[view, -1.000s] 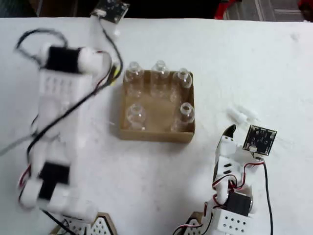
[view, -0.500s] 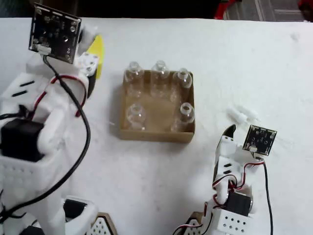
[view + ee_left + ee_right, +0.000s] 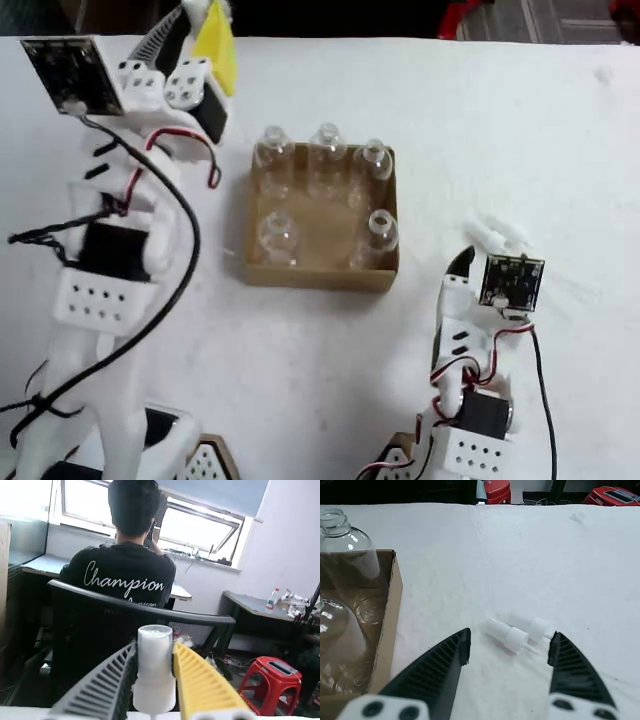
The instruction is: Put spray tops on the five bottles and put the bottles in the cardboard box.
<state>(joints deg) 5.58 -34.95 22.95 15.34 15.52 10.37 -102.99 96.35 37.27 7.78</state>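
pinching a white spray top (image 3: 154, 675), left claw (image 3: 154, 649) is hanging high, well apart from the cardboard box (image 3: 320, 273) where five uncapped bottles (image 3: 325, 152) are standing. right claw (image 3: 510, 634) is sitting spread near two loose tops (image 3: 497, 235). risk: top may be slipping in transit, or seating crooked on a neck.

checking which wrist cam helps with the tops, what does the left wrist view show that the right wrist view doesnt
Left wrist view: the left pincer shut on a spray top, pointed at the room, with a chair and a red stool behind.
Right wrist view: the right pincer open over the table, loose spray tops lying ahead of it, and the cardboard box with topless bottles.
Both: the arm's own pincer with a white spray top by its tips.
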